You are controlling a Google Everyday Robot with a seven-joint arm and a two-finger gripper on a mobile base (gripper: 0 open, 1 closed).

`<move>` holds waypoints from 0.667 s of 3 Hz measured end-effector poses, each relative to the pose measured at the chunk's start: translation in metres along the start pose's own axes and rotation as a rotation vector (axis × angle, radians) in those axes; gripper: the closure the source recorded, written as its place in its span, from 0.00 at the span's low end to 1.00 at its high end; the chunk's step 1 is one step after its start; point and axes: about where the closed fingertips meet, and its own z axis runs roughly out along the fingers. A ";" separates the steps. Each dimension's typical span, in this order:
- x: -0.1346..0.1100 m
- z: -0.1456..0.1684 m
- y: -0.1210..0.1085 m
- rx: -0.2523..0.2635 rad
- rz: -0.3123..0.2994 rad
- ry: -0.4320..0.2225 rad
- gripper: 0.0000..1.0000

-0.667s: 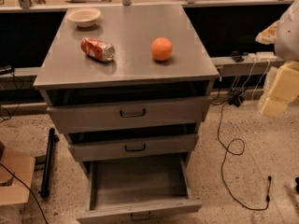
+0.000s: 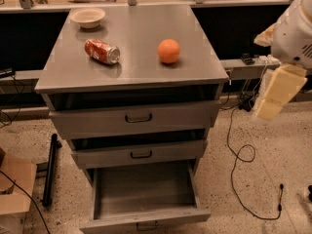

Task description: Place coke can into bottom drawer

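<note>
The coke can [image 2: 102,51] lies on its side on the grey cabinet top, left of the middle. The bottom drawer [image 2: 144,189] is pulled out, and its plain grey inside holds nothing. The two drawers above it are slightly ajar. My gripper [image 2: 275,92], cream-coloured under a white arm, hangs in the air to the right of the cabinet higher than the cabinet top. It is well apart from the can and holds nothing that I can see.
An orange [image 2: 168,51] sits on the cabinet top right of the can, and a pale bowl [image 2: 87,17] at the back left corner. Black cables [image 2: 239,150] trail on the floor at right. A cardboard box [image 2: 14,189] and a dark bar [image 2: 49,169] lie at left.
My gripper has shifted a little to the left, toward the cabinet. The can, the orange and the drawers have not moved.
</note>
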 end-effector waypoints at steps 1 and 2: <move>-0.029 0.026 -0.011 -0.007 -0.019 -0.070 0.00; -0.064 0.048 -0.031 -0.010 -0.069 -0.137 0.00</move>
